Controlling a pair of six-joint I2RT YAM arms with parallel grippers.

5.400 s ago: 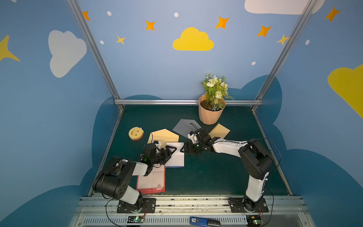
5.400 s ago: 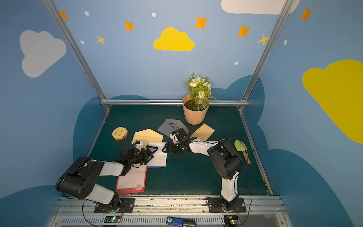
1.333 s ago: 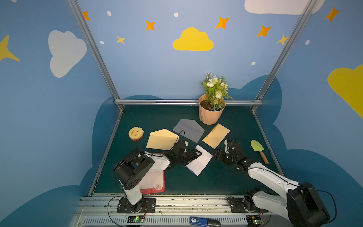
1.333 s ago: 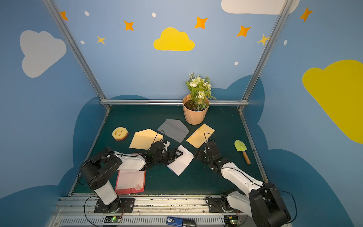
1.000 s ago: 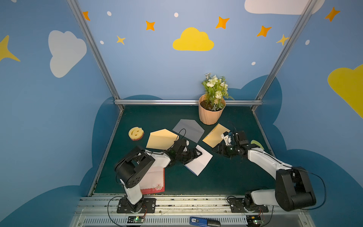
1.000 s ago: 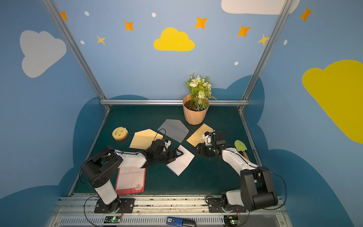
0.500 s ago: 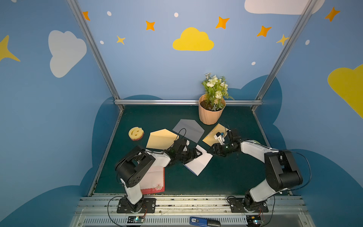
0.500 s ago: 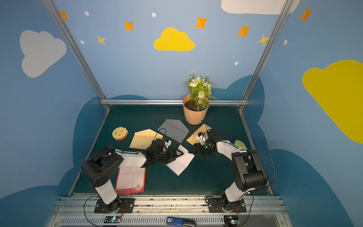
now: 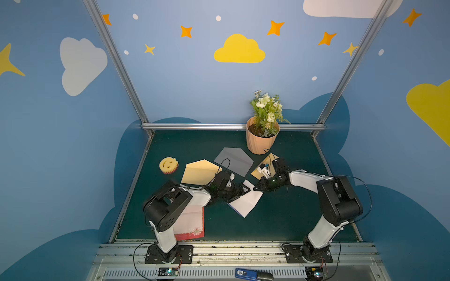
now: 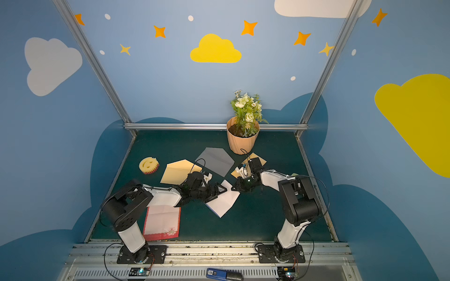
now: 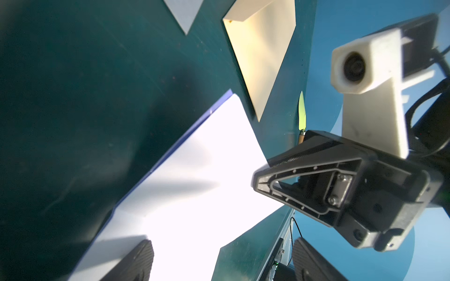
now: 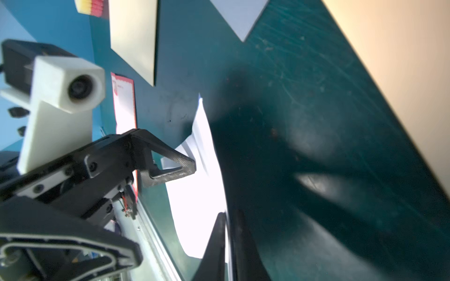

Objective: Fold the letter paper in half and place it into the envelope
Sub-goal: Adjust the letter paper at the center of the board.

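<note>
Blue walls (image 9: 219, 97) painted with clouds and stars close us in on three sides, with silver rails at the corners. Below them a dark green mat (image 9: 280, 219) covers the table.

On it we see a ribbed flower pot (image 9: 261, 142) at the back and a red-bordered sheet (image 9: 192, 223) by the left arm's base. There is also a yellow envelope (image 9: 199, 171), a grey envelope (image 9: 233, 158), and a tan envelope (image 9: 258, 170) partly under the right arm.

The white letter paper (image 9: 246, 203) lies near the middle of the mat, just in front of the grey envelope. It sits skewed to the table's edges, with one corner pointing at the near edge. Its long axis runs diagonally from far right to near left, and a blue underside shows along the near-left edge.

The right gripper (image 9: 256, 188) is at the paper's far-right edge. In the right wrist view we see its fingers (image 12: 216, 243) pressed together on that edge. The left gripper (image 9: 246, 190) sits over the paper's far-left part with its fingers (image 11: 136, 260) wide apart and the sheet lying between them. We cannot tell whether they touch it.

A smiley sponge (image 9: 168, 165) sits far left.
</note>
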